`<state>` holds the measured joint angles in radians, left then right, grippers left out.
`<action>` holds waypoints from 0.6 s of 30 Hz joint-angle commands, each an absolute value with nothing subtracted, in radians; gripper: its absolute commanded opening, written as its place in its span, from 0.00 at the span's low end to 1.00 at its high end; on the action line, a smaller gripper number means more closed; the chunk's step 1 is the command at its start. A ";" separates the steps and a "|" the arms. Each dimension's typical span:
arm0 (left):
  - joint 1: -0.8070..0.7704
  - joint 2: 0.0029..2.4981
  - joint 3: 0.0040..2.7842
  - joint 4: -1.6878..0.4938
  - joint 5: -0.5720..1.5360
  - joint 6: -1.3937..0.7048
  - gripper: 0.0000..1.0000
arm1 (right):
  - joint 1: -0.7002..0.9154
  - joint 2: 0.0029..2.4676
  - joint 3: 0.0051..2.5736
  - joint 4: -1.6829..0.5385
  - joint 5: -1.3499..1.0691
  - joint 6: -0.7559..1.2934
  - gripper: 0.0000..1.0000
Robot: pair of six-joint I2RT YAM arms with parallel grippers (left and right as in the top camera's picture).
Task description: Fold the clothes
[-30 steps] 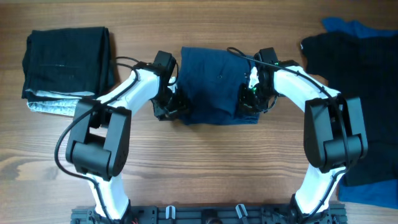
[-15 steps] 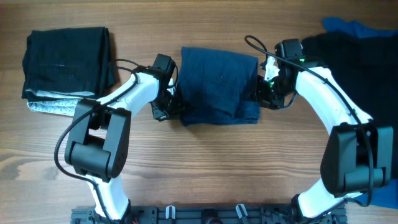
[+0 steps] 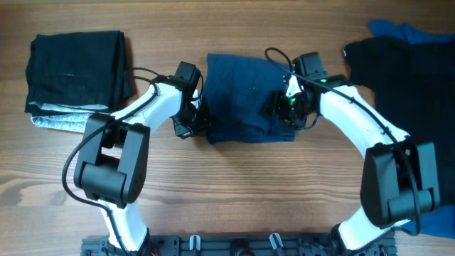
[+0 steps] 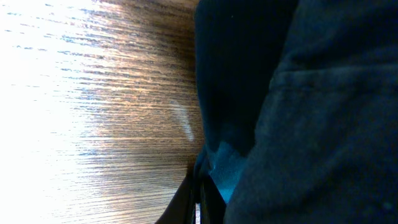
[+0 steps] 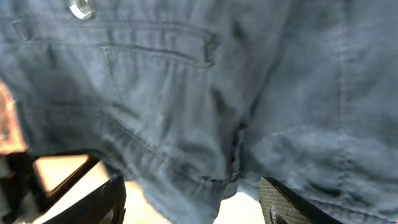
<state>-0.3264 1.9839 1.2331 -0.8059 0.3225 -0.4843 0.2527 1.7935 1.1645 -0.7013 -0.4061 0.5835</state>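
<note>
1. a folded pair of navy shorts (image 3: 249,99) is seen from overhead, laid flat at the middle of a wooden table (image 3: 234,185).
2. the left gripper (image 3: 200,122) is placed at the left edge of the shorts, low against the wood, and is clenched tight. in the left wrist view its fingers (image 4: 200,205) are met by a fold of blue cloth (image 4: 298,124), but it cannot be told whether any cloth is pinched.
3. the right gripper (image 3: 279,107) is held over the right half of the shorts, released. in the right wrist view its fingers (image 5: 106,199) are spread wide above a stitched pocket seam, and nothing is grasped.
4. far to the left of the shorts, a black folded garment (image 3: 75,67) is stacked on a light grey garment (image 3: 60,121).
5. to the right of the shorts, a loose black garment (image 3: 405,85) is heaped over a bright blue garment (image 3: 398,30).
</note>
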 commanded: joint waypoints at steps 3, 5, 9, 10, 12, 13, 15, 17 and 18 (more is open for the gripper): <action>-0.330 2.029 1.200 -0.795 0.248 -0.487 0.04 | 0.264 1.794 1.098 -0.640 -0.331 0.659 0.71; -0.330 2.029 1.200 -0.796 0.249 -0.487 0.04 | 0.264 1.794 1.071 -0.610 -0.360 0.682 0.72; -0.330 2.029 1.200 -0.796 0.248 -0.487 0.04 | 0.265 1.794 1.058 -0.546 -0.419 0.696 0.70; -0.330 2.029 1.200 -0.796 0.248 -0.487 0.04 | 0.265 1.794 1.055 -0.544 -0.419 0.702 0.69; -0.330 2.029 1.200 -0.796 0.249 -0.487 0.04 | 0.265 1.794 1.026 -0.519 -0.416 0.717 0.66; -0.330 2.029 1.200 -0.796 0.249 -0.487 0.04 | 0.265 1.794 0.999 -0.488 -0.416 0.741 0.64; -0.330 2.029 1.200 -0.795 0.249 -0.487 0.04 | 0.265 1.794 0.956 -0.425 -0.425 0.764 0.61; -0.330 2.029 1.200 -0.796 0.249 -0.487 0.04 | 0.265 1.794 0.944 -0.395 -0.451 0.764 0.54; -0.330 2.029 1.200 -0.796 0.249 -0.487 0.04 | 0.265 1.794 0.944 -0.392 -0.454 0.764 0.50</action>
<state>-0.3264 1.9839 1.2331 -0.8059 0.3222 -0.4843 0.2611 1.7935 0.9539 -0.4015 -0.4263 0.7448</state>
